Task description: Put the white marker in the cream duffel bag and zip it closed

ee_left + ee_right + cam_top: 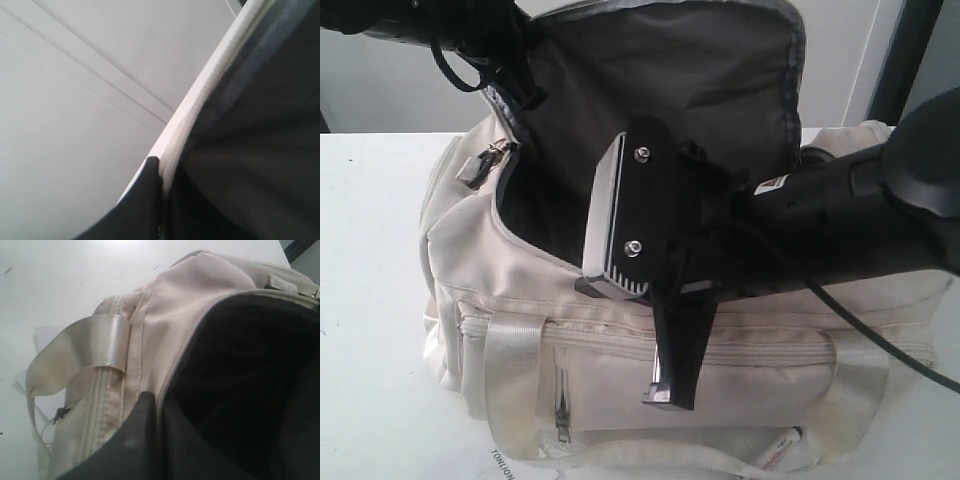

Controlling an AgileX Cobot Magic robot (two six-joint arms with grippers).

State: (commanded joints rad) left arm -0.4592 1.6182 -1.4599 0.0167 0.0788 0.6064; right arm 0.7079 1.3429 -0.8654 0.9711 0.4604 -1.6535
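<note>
The duffel bag [750,375] sits on the table [370,250], with its flap [670,70] standing up behind the opening. The left hand [520,88] is at the flap's left corner. The right hand [672,392] hangs before the bag's front rim, near the middle. The marker [782,448] lies, it seems, on the table just in front of the bag, right of the paper tag [502,460].

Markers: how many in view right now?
1. The white marker lies on the table at the front bottom edge of the cream duffel bag, low and right in the exterior view. Others could be hidden inside the bag.
</note>
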